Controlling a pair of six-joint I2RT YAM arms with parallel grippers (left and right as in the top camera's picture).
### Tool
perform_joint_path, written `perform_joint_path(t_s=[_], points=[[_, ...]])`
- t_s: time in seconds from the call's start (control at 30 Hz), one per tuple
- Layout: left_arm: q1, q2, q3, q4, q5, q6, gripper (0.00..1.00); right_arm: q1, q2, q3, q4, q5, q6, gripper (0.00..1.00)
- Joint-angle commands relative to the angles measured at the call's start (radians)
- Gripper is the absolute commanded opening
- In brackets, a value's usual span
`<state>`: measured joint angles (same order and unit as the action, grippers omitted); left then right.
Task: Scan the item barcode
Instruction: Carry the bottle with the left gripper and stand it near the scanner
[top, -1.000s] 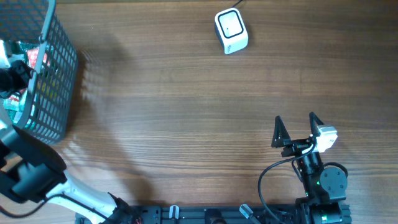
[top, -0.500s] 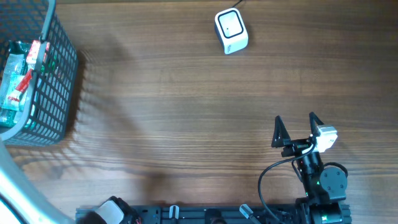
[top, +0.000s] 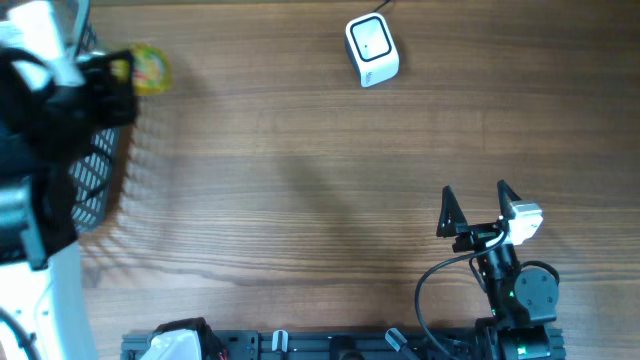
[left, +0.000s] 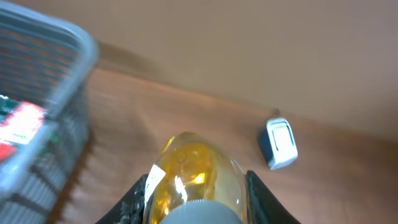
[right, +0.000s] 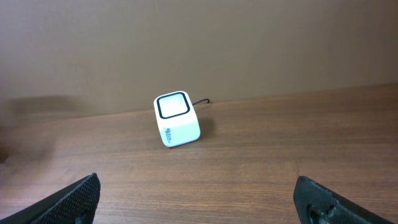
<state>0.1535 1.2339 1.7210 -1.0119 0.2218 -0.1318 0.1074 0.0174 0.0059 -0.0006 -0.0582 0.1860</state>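
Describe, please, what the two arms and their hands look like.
The right hand has black pointed fingers, a white block, a looping black cable and a green light. The left hand has dark fingers on a black arm with a white lower link.

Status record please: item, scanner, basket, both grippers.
item: yellow translucent rounded container, held beside the basket's rim, not yet at the scanner
scanner: small white cube scanner, standing on the wooden table, window facing up
basket: grey-blue slotted plastic basket, at the table's left edge
left gripper: shut on the container
right gripper: open, empty
barcode: not visible
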Motion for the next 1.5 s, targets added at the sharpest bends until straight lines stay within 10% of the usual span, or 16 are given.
perform_joint_path(t_s=[0.0,0.53,1.07,1.3,1.47], points=[[-0.229,0.09,0.012,-0.065,-0.137,-0.066,0.29,-0.005,-0.007,-0.001,0.003,0.013,0.0,1.0],[-0.918,0.642,0.012,0.209,-0.396,-0.469,0.14,-0.005,-0.007,-0.001,0.002,0.013,0.0,1.0],[-1.073,0.844,0.012,0.322,-0.484,-0.557,0.19,-0.005,-0.007,-0.001,0.003,0.013,0.0,1.0],[-1.083,0.848,0.012,0.318,-0.413,-0.557,0.68,-0.005,-0.007,-0.001,0.003,0.013,0.0,1.0],[-1.083,0.827,0.013,0.332,-0.413,-0.54,0.74,-0.005,-0.007,-0.001,0.002,0.013,0.0,1.0]])
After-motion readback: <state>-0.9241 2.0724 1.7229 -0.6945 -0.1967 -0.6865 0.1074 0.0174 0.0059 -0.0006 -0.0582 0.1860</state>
